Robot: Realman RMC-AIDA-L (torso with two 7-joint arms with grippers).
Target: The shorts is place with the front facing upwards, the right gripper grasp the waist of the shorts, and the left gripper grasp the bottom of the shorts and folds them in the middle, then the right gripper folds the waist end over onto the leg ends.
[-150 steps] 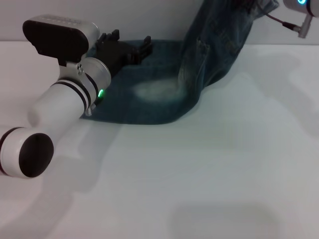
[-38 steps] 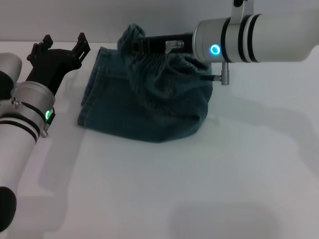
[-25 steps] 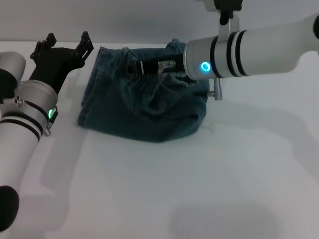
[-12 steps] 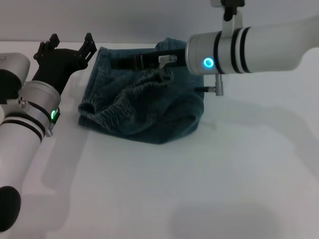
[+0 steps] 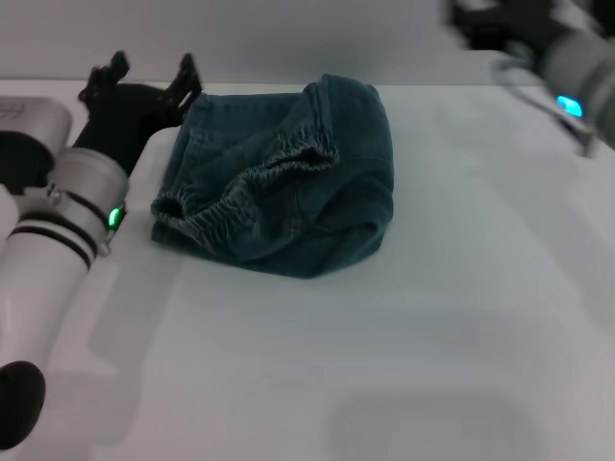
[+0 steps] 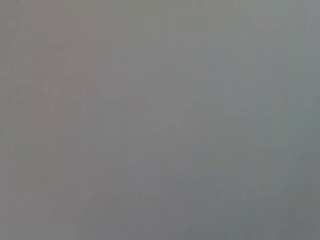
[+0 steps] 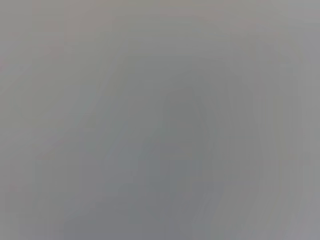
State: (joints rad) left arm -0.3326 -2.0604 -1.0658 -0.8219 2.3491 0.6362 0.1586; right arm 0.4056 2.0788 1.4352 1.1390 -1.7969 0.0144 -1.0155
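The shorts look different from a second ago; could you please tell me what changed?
The right gripper let go of the waist and withdrew up toward the far right. The shorts now lie folded, waistband on top. The left gripper stayed open beside them.

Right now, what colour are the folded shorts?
Dark blue denim shorts, best seen in the head view.

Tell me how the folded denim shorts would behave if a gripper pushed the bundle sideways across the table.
The shorts would probably bunch rather than slide as one piece: they lie in soft, uneven folds. The waist lies loose and puckered on top, so it would likely shift first. Being a thick, layered denim bundle, they look fairly heavy for cloth and may drag on the table.
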